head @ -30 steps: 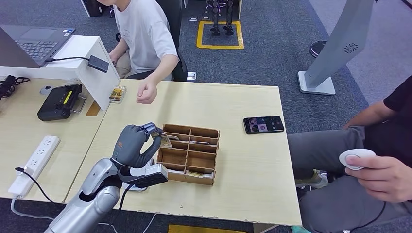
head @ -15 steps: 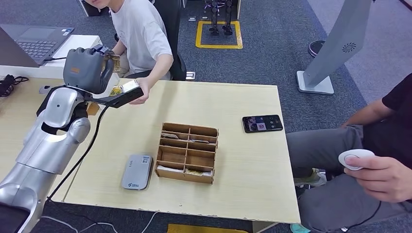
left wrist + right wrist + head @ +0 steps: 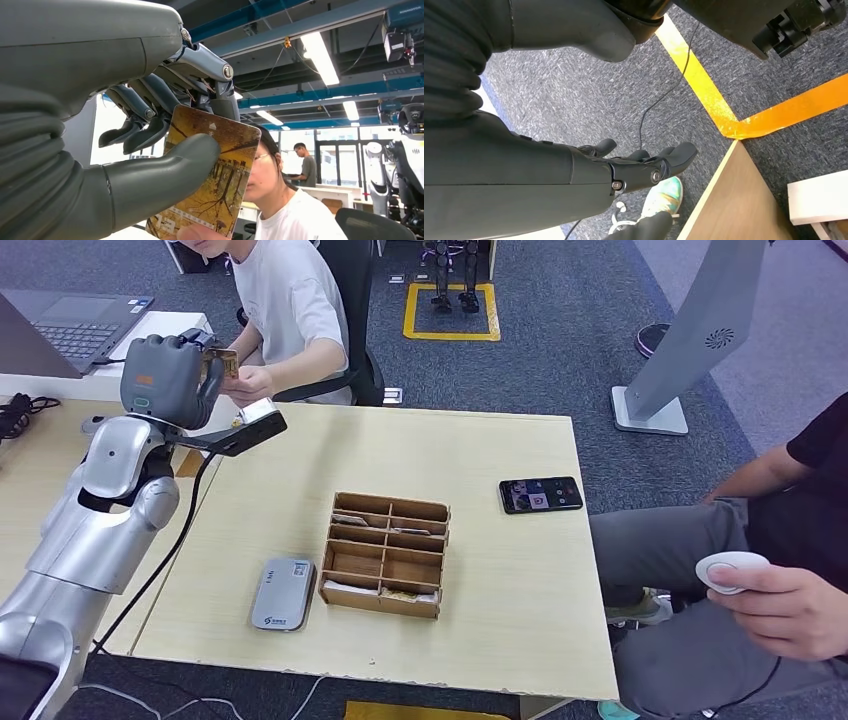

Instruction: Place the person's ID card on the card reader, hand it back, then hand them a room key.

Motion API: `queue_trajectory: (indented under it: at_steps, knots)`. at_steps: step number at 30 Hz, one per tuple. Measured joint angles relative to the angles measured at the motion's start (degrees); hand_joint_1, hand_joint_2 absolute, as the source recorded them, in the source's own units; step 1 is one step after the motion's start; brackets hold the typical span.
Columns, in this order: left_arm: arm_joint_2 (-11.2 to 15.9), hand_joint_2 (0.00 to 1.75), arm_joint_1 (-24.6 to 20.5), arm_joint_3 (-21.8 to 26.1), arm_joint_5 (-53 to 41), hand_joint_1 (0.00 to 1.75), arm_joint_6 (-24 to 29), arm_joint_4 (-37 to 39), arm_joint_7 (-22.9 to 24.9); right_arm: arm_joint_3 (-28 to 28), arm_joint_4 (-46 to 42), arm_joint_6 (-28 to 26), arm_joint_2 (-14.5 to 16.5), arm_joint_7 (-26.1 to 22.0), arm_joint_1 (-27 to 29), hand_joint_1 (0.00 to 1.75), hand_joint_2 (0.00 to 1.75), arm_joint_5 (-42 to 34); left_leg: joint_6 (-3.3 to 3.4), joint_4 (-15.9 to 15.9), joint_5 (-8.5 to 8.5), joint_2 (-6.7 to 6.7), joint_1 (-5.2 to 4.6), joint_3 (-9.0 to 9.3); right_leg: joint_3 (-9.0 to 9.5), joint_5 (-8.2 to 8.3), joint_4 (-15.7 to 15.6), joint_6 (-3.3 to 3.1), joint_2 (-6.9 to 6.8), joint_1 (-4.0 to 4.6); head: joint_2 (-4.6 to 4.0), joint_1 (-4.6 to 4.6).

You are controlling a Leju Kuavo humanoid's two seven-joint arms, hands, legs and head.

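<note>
The room key is pinched between thumb and fingers of the raised left hand and met by the person's hand, so only release is judged outstanding; the right hand hangs empty, fingers apart.

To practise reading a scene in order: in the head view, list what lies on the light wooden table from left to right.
Card reader → wooden divided box → phone.
</note>
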Motion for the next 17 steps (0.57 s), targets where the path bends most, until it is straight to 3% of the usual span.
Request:
queue_trajectory:
  at_steps: [5,6,9,10,17]
  knots:
    - [0.0,1.75,-0.1,0.0,0.1,1.73,0.0,0.5,-0.2,0.3,0.0,0.0,0.0,0.1,0.0,0.0,1.75,-0.1,0.0,0.0,0.0,0.0,0.0,-0.01,-0.02,0.0,0.0,0.0,0.0,0.0,-0.01,0.01]
    - [0.0,1.75,-0.1,0.0,0.2,1.43,0.0,0.6,-0.2,0.3,0.0,0.0,0.0,0.1,0.0,0.0,1.75,-0.1,0.0,0.0,0.0,0.0,0.0,-0.01,-0.02,0.0,0.0,0.0,0.01,0.0,-0.01,0.01]
    - [0.0,1.75,-0.1,0.0,0.3,0.14,0.0,0.9,-0.3,0.4,0.0,0.0,0.0,0.2,-0.1,0.0,1.75,-0.4,0.0,0.0,0.0,0.0,0.0,-0.02,-0.03,0.0,0.0,0.0,0.01,0.0,0.0,0.01]
    - [0.0,1.75,-0.1,0.0,0.3,0.0,0.0,1.0,-0.3,0.4,0.0,0.0,0.0,0.2,-0.1,0.0,1.75,-0.4,0.0,0.0,0.0,0.0,0.0,-0.02,-0.03,0.0,0.0,0.0,0.01,0.0,-0.01,0.01]
    - [0.1,1.75,-0.1,0.0,0.9,0.0,0.0,1.2,-0.8,0.8,-0.1,0.0,0.0,0.3,-0.1,0.0,1.75,-0.6,0.0,0.0,0.0,0.0,0.0,-0.03,-0.03,0.0,0.0,0.0,0.0,0.0,0.0,0.01]
